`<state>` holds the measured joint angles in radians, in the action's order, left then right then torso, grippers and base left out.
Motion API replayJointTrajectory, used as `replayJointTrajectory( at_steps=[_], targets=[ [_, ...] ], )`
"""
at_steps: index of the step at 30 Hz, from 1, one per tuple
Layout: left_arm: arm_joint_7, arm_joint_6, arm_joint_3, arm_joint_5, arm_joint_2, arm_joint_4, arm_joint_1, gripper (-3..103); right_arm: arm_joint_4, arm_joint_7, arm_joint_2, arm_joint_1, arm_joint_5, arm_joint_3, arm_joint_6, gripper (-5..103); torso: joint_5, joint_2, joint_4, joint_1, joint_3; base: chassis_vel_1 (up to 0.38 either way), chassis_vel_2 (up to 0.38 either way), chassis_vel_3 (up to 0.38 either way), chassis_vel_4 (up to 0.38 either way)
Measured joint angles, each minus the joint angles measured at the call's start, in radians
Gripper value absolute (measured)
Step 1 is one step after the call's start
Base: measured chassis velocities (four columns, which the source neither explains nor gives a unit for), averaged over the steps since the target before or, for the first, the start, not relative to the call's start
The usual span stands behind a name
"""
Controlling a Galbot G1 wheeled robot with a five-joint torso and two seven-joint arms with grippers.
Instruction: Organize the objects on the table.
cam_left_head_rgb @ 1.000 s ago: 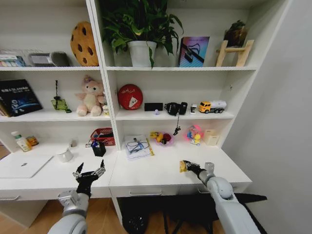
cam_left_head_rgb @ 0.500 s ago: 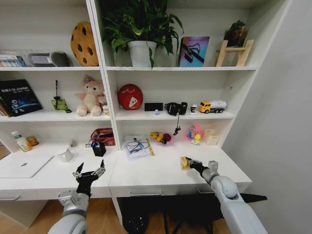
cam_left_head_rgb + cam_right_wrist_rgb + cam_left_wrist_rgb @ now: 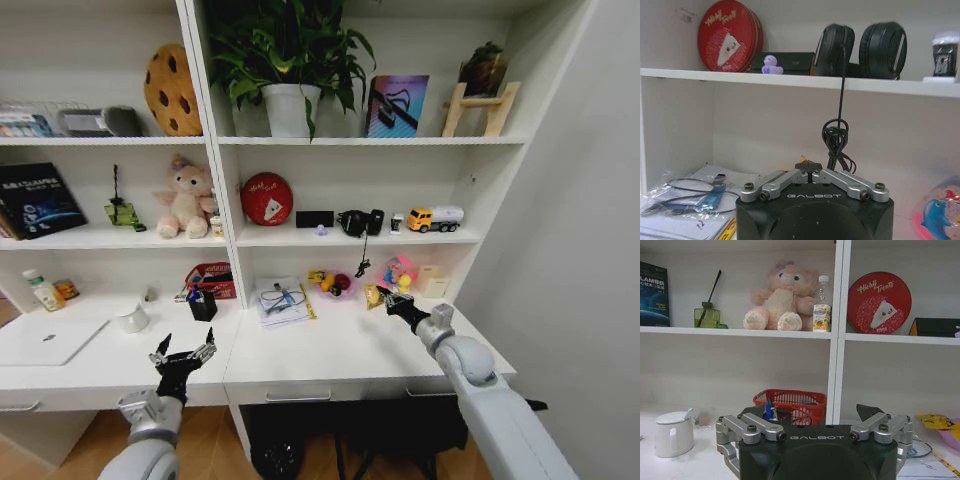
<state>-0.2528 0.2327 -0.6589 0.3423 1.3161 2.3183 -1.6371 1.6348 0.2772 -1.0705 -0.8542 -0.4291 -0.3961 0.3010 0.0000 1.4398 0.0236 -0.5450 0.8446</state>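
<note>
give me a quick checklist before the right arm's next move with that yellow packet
1. Grip: right tool shut on the yellow packet: ok.
2. Packet off the white desk: lifted above the top: ok.
3. Space ahead: pink bowl of small toys and blue-and-pink toy stand close by the packet: not ok.
4. Hanging headphone cable dangles right in front of the tool: not ok.
5. Left tool open, low at the desk's front edge, apart from the work: ok.
6. Where the packet should go: cannot tell.

I see yellow packet (image 3: 373, 296) | white desk (image 3: 330, 350) | silver laptop (image 3: 47, 340) | black right gripper (image 3: 385, 302) | red basket (image 3: 790, 403)
</note>
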Motion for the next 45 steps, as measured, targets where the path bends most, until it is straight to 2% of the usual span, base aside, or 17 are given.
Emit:
replayJointTrajectory(
  at_steps=[1,4,5,7,10,22,29,33,34,35,36,37,39,42,44,45],
  targets=[
    [0.001,0.000,0.000,0.000,0.000,0.000,0.000,100,-0.106,0.000,-0.019,0.090,-0.004,0.050,-0.012,0,-0.0002,0.000,0.0000,0.000,0.000,0.000,0.000,0.000,0.000],
    [0.002,0.000,0.000,0.000,0.000,0.000,0.000,100,-0.281,-0.010,-0.089,0.238,-0.011,0.131,-0.024,0,-0.0003,0.000,-0.0007,0.000,0.000,0.000,0.000,0.000,0.000],
    [0.002,0.000,0.000,0.000,0.000,0.000,0.000,100,-0.281,-0.010,-0.089,0.238,-0.011,0.131,-0.024,0,-0.0003,0.000,-0.0007,0.000,0.000,0.000,0.000,0.000,0.000],
    [0.001,0.000,0.000,0.000,0.000,0.000,0.000,100,-0.402,-0.014,-0.134,0.315,-0.014,0.172,-0.026,0,-0.0001,0.000,-0.0007,0.000,0.000,0.000,0.000,0.000,0.000],
    [0.001,0.000,0.000,0.000,0.000,0.000,0.000,100,-0.491,-0.014,-0.170,0.373,-0.014,0.198,-0.025,0,-0.0004,0.000,-0.0002,0.000,0.000,0.000,0.000,0.000,0.000],
    [0.001,0.000,0.000,0.000,0.000,0.000,0.000,100,-0.642,-0.054,-0.241,0.478,0.010,0.217,-0.021,0,-0.0002,0.000,-0.0002,0.000,0.000,0.000,0.000,0.000,0.000],
    [0.002,0.000,0.000,0.000,0.000,0.000,0.000,100,-0.708,-0.132,-0.272,0.546,0.013,0.216,-0.020,0,-0.0001,0.000,-0.0002,0.000,0.000,0.000,0.000,0.000,0.000],
    [0.002,0.000,0.000,0.000,0.000,0.000,0.000,100,-0.764,-0.136,-0.289,0.588,0.056,0.197,-0.013,0,-0.0001,0.000,-0.0002,0.000,0.000,0.000,0.000,0.000,0.000],
    [0.002,0.000,0.000,0.000,0.000,0.000,0.000,100,-0.792,-0.130,-0.299,0.604,0.087,0.184,-0.008,-3,0.0000,0.000,0.0000,0.000,0.000,0.000,0.000,0.000,0.000],
    [0.002,0.000,0.000,0.000,0.000,0.000,0.000,100,-0.849,-0.125,-0.314,0.630,0.145,0.163,-0.021,8,-0.0001,0.000,-0.0002,0.000,0.000,0.000,0.000,0.000,0.000],
    [0.002,0.000,0.000,0.000,0.000,0.000,0.000,100,-0.859,-0.123,-0.317,0.632,0.157,0.160,-0.025,19,0.0000,0.000,-0.0002,0.000,0.000,0.000,0.000,0.000,0.000],
    [0.002,0.000,0.000,0.000,0.000,0.000,0.000,100,-0.859,-0.123,-0.317,0.632,0.157,0.160,-0.025,19,0.0000,0.000,-0.0002,0.000,0.000,0.000,0.000,0.000,0.000],
    [0.002,0.000,0.000,0.000,0.000,0.000,0.000,100,-0.844,-0.119,-0.315,0.619,0.159,0.161,-0.025,30,-0.0001,0.000,-0.0002,0.000,0.000,0.000,0.000,0.000,0.000],
    [0.002,0.000,0.000,0.000,0.000,0.000,0.000,100,-0.819,-0.117,-0.312,0.601,0.156,0.163,-0.017,35,0.0001,0.000,-0.0002,0.000,0.000,0.000,0.000,0.000,0.000],
    [0.002,0.000,0.000,0.000,0.000,0.000,0.000,100,-0.754,-0.116,-0.299,0.556,0.131,0.175,-0.003,46,-0.0003,0.000,-0.0002,0.000,0.000,0.000,0.000,0.000,0.000],
    [0.002,0.000,0.000,0.000,0.000,0.000,0.000,100,-0.754,-0.116,-0.299,0.556,0.131,0.175,-0.003,46,-0.0003,0.000,-0.0002,0.000,0.000,0.000,0.000,0.000,0.000]
  ],
)
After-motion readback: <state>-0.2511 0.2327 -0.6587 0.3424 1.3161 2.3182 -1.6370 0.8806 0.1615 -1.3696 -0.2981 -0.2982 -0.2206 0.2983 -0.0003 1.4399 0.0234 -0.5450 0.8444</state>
